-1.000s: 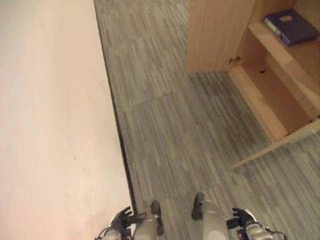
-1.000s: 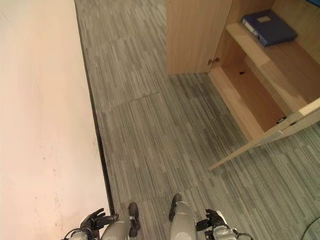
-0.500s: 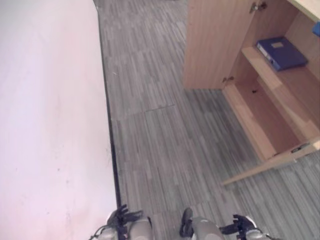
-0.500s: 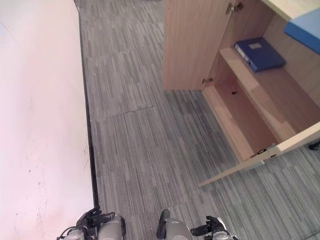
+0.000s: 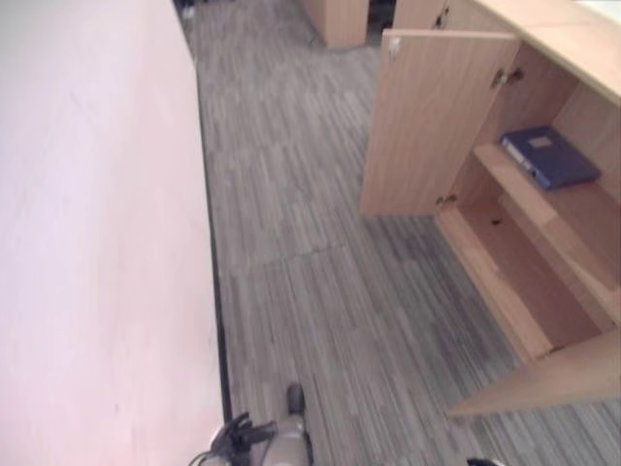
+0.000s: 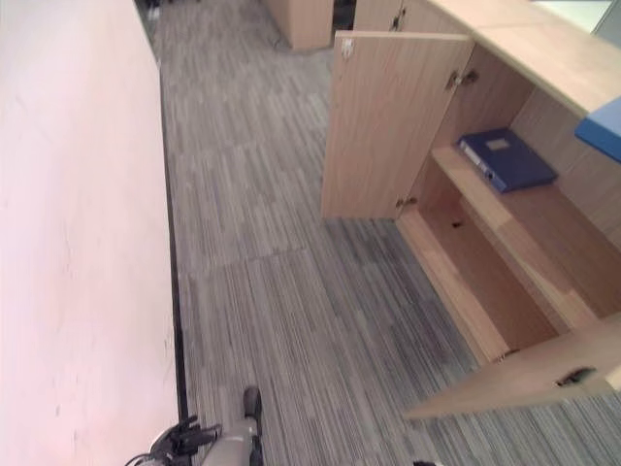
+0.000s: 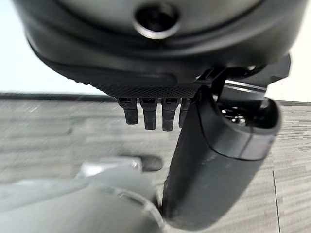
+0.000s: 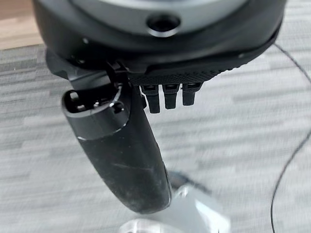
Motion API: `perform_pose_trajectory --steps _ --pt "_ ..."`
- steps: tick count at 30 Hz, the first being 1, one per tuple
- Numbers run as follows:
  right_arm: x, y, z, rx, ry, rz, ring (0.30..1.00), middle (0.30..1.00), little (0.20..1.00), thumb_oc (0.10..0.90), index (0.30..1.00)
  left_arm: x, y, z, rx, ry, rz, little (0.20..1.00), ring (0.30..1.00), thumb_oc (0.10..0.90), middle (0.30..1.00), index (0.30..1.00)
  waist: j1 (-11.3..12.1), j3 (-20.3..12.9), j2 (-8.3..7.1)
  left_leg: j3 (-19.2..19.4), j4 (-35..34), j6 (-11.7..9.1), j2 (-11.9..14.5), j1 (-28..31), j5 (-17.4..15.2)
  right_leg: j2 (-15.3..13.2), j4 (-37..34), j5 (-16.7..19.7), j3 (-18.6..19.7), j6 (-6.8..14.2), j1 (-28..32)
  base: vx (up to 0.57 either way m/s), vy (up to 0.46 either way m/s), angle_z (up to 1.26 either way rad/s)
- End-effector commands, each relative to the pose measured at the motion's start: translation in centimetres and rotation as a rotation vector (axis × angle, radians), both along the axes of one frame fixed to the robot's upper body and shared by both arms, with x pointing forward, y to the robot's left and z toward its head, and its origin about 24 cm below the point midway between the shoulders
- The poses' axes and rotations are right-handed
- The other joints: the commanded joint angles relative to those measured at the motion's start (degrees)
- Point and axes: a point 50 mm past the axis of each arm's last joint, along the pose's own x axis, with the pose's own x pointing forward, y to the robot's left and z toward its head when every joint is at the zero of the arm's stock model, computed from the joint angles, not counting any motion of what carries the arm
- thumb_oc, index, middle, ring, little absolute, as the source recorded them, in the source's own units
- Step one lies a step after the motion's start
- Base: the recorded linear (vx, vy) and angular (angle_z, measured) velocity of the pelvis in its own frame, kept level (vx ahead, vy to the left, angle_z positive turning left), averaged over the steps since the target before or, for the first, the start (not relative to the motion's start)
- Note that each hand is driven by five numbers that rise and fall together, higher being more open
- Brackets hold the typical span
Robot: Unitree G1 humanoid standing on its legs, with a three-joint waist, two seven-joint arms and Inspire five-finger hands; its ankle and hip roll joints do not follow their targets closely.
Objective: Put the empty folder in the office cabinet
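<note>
A dark blue folder (image 5: 548, 157) lies flat on the middle shelf of the wooden office cabinet (image 5: 543, 243) at the right, whose doors stand open. My left hand (image 5: 238, 439) hangs at the lower edge, far from the cabinet. In the left wrist view its fingers (image 7: 148, 112) and thumb are straight and hold nothing. My right hand (image 8: 121, 150) also hangs over the carpet, its fingers (image 8: 167, 97) relaxed and empty.
A pale wall (image 5: 97, 243) runs along the left. Grey striped carpet (image 5: 310, 291) lies between it and the cabinet. One open door (image 5: 432, 121) stands out at the far side, another (image 5: 543, 379) juts out at the near right. A lighter blue flat thing (image 6: 604, 128) rests on the cabinet top.
The camera has tipped up and shifted, so the cabinet's top and far door now show. Both hands have slid towards the lower edge. The folder lies as before.
</note>
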Motion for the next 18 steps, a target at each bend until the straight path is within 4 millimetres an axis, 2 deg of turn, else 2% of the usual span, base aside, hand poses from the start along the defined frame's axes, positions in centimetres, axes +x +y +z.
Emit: perform_pose_trajectory --steps 1,2,4,5,6,7,8,9,10,11,12,15,16,17,18 --pt "3.3 -1.4 1.3 -0.042 -0.106 0.029 0.9 0.9 0.9 0.8 0.9 -4.2 0.4 -0.8 0.032 0.121 -0.031 0.9 0.9 0.8 0.9 0.9 2.93 2.13 0.93 -2.24 8.42 -2.94 0.89 -8.15 -3.9 -5.17 5.17 6.75 0.91 3.53 -1.48 0.24 0.227 0.05" --pt "3.6 -1.4 1.4 -0.045 -0.116 0.026 0.9 0.9 0.9 0.8 0.9 -4.0 0.6 -0.7 0.037 0.113 -0.031 0.9 0.9 0.8 0.9 0.9 2.76 2.37 0.59 -2.32 9.72 -2.32 -0.52 -7.65 -6.46 -7.05 9.29 8.3 1.05 3.79 -2.55 0.23 0.273 -0.07" --pt "4.6 -1.5 1.8 -0.047 -0.153 0.01 0.9 0.9 0.9 0.8 0.9 -3.8 0.9 -0.6 0.048 0.109 -0.022 0.9 0.9 0.8 0.9 0.9 2.36 3.56 1.12 -1.35 11.3 0.76 -2.42 -6.29 -9.59 -10.19 19.58 15.0 1.79 2.74 -6.95 0.16 0.278 -0.08" --pt "4.6 -1.5 1.8 -0.047 -0.154 0.01 0.9 0.9 0.9 0.8 0.9 -3.8 0.9 -0.6 0.048 0.108 -0.022 0.9 0.9 0.8 0.9 0.9 2.44 3.57 1.05 -1.22 11.35 0.84 -2.48 -6.31 -9.68 -10.31 19.76 14.97 1.99 2.84 -7.12 0.15 0.324 0.06" --pt "5.2 -1.2 2.0 -0.039 -0.178 0.004 0.9 0.9 0.9 0.8 0.9 -3.9 1.1 -0.5 0.053 0.113 -0.022 0.9 0.9 0.8 0.9 0.9 1.55 5.13 1.88 -0.47 11.32 2.88 -3.38 -3.75 -11.47 -11.24 28.61 16.78 2.58 2.15 -11.34 0.1 0.201 -0.06" --pt "5.2 -1.2 2.0 -0.038 -0.178 0.004 0.9 0.9 0.9 0.8 0.9 -3.9 1.1 -0.5 0.053 0.113 -0.022 0.9 0.9 0.8 0.9 0.9 1.57 5.12 1.86 -0.44 11.32 2.88 -3.38 -3.76 -11.47 -11.25 28.64 16.77 2.62 2.16 -11.38 0.26 0.326 -0.04" --pt "5.3 -0.8 1.9 -0.027 -0.192 0.008 0.9 0.9 0.9 0.8 0.9 -4.2 1.3 -0.5 0.055 0.12 -0.018 0.9 0.9 0.8 0.9 0.9 0.51 6.16 2.68 0.01 9.66 3.39 -3.52 0.52 -12.48 -10.87 32.06 14.96 1.67 1.7 -15.69 0.16 0.127 -0.16" --pt "5.3 -0.8 1.9 -0.027 -0.192 0.008 0.9 0.9 0.9 0.8 0.9 -4.2 1.3 -0.5 0.055 0.12 -0.017 0.9 0.9 0.8 0.9 0.9 0.52 6.23 2.64 0.05 9.6 3.38 -3.54 0.64 -12.48 -10.91 32.16 14.86 1.72 1.67 -15.67 0.23 0.142 -0.14" --pt "5.4 -0.7 2.0 -0.026 -0.195 0.013 0.9 0.9 0.9 0.8 0.9 -4.3 1.3 -0.6 0.052 0.123 -0.016 0.9 0.9 0.8 0.9 0.9 -0.12 6.55 3.08 -0.18 8.32 3.09 -3.4 2.51 -12.46 -9.71 30.66 13.16 0.97 1.29 -17.51 0.23 -0.017 -0.14" --pt "5.4 -0.8 2.0 -0.025 -0.195 0.014 0.9 0.9 0.9 0.8 0.9 -4.4 1.1 -0.7 0.048 0.129 -0.022 0.9 0.9 0.8 0.9 0.9 -1.19 7.16 3.7 -0.88 6.82 2.38 -3.15 5.16 -12.58 -7.53 25.43 11.05 -0.46 1.18 -19.38 0.39 -0.098 -0.03" --pt "5.6 -0.8 2.0 -0.02 -0.202 0.003 0.9 0.9 0.9 0.8 0.9 -4.7 0.8 -0.8 0.036 0.141 -0.021 0.9 0.9 0.8 0.9 0.9 -2.44 7.77 3.71 -1.59 5.78 1.55 -3.42 7.74 -13.53 -5.09 15.55 11.55 -1.14 2.17 -21.63 0.42 -0.16 -0.17" --pt "5.6 -1.1 2.1 -0.022 -0.201 -0.012 0.9 0.9 0.9 0.8 0.9 -4.6 0.6 -0.9 0.032 0.135 -0.017 0.9 0.9 0.8 0.9 0.9 -4.27 8.26 3.59 -2.71 3.71 0.08 -3.49 12.71 -15.24 -1.97 -0.09 16.59 -2.1 4.82 -23.15 0.37 -0.185 -0.15" --pt "5.4 -1.2 2.1 -0.021 -0.194 -0.016 0.9 0.9 0.9 0.8 0.9 -4.5 0.6 -0.9 0.026 0.129 -0.012 0.9 0.9 0.8 0.9 0.9 -5.12 8.03 2.73 -3.03 2.92 -0.41 -4.28 14.36 -15.07 -2.09 -6.04 20.13 -4.04 5.4 -24.71 0.5 -0.291 0.48" --pt "4.7 -1.4 1.9 -0.022 -0.175 -0.026 0.9 0.9 0.9 0.8 0.9 -4.3 0.5 -0.9 0.021 0.125 -0.012 0.9 0.9 0.8 0.9 0.9 -5.47 7.43 2.13 -4.03 2.75 -1.02 -4.54 16.26 -16.44 -2.44 -8.93 21.22 -5.22 5.88 -23.82 0.49 -0.285 0.76" --pt "4.3 -1.5 1.7 -0.023 -0.164 -0.031 0.9 0.9 0.9 0.8 0.9 -4.5 0.4 -0.9 0.02 0.127 -0.008 0.9 0.9 0.8 0.9 0.9 -5.48 7.16 1.83 -4.12 2.85 -1.11 -4.7 17.05 -17.1 -2.85 -8.57 22.1 -5.81 5.65 -23.05 0.33 -0.168 0.81"
